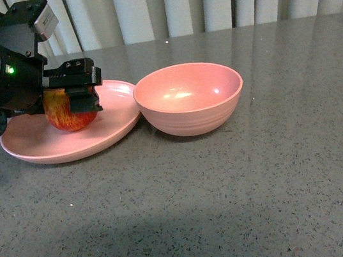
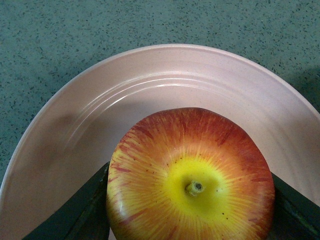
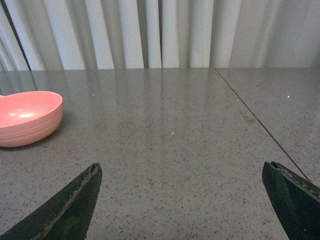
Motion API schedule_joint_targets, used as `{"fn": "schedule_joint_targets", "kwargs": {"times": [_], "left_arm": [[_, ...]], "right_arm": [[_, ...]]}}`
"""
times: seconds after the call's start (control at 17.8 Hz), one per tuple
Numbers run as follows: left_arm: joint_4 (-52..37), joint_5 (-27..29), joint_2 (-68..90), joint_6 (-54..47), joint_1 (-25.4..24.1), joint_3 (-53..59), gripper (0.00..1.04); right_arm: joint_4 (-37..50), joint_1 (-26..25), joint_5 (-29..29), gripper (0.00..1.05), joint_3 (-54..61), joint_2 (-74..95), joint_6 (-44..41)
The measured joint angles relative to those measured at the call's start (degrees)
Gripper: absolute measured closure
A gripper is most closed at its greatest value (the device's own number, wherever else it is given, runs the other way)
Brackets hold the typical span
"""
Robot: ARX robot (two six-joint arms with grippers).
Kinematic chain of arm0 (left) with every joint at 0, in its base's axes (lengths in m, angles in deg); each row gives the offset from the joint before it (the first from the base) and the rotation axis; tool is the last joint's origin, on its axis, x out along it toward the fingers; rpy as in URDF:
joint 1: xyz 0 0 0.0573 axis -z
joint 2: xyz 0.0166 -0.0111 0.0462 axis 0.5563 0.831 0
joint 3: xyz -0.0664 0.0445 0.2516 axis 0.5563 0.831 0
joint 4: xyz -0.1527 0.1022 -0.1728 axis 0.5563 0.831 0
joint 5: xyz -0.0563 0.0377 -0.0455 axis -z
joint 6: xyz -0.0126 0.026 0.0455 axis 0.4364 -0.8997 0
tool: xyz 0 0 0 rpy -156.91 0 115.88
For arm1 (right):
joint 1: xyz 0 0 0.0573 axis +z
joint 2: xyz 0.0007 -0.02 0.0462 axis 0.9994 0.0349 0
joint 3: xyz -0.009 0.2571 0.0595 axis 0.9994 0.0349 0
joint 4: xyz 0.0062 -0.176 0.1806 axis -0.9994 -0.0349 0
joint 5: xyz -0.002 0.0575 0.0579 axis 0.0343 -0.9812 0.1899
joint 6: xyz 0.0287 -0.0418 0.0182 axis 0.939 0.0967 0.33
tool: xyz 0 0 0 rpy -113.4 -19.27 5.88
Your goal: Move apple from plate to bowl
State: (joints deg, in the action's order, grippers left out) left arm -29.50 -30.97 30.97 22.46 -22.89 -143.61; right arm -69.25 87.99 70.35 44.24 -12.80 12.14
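The red and yellow apple (image 1: 66,115) rests on the shallow pink plate (image 1: 39,151) at the left of the table. My left gripper (image 1: 75,94) is closing around the apple, with a black finger on either side of it. In the left wrist view the apple (image 2: 190,175) fills the lower middle, stem up, with the plate (image 2: 100,110) under it. The deep pink bowl (image 1: 190,98) stands just right of the plate, touching its rim, and is empty. My right gripper (image 3: 182,200) is open and empty over bare table, with the bowl (image 3: 27,117) off to one side.
A grey speckled tabletop (image 1: 232,190) runs under everything. White curtains (image 1: 204,1) hang behind its far edge. A thin seam (image 3: 255,120) crosses the table in the right wrist view.
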Motion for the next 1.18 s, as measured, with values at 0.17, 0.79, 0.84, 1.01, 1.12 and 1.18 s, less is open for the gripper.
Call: {"fn": "schedule_joint_targets", "kwargs": {"times": [0.17, 0.79, 0.84, 1.01, 1.12, 1.18], "left_arm": [[-0.02, 0.35, -0.35, -0.48, -0.13, 0.07, 0.36], [4.00, 0.83, -11.17, -2.45, 6.12, -8.04, 0.36], [4.37, 0.83, -10.49, -2.40, 8.59, -8.61, 0.36], [4.22, 0.87, -7.48, -1.27, 12.81, -9.90, 0.36], [4.09, 0.87, -4.48, -0.09, 14.91, -9.97, 0.36], [4.07, 0.90, -3.10, 0.68, 15.67, -9.97, 0.36]], "right_arm": [[0.00, 0.00, 0.00, 0.07, 0.00, 0.00, 0.00], [0.00, 0.00, 0.00, 0.07, 0.00, 0.00, 0.00], [0.00, 0.00, 0.00, 0.07, 0.00, 0.00, 0.00], [0.00, 0.00, 0.00, 0.07, 0.00, 0.00, 0.00], [0.00, 0.00, 0.00, 0.07, 0.00, 0.00, 0.00], [0.00, 0.00, 0.00, 0.07, 0.00, 0.00, -0.02]]}}
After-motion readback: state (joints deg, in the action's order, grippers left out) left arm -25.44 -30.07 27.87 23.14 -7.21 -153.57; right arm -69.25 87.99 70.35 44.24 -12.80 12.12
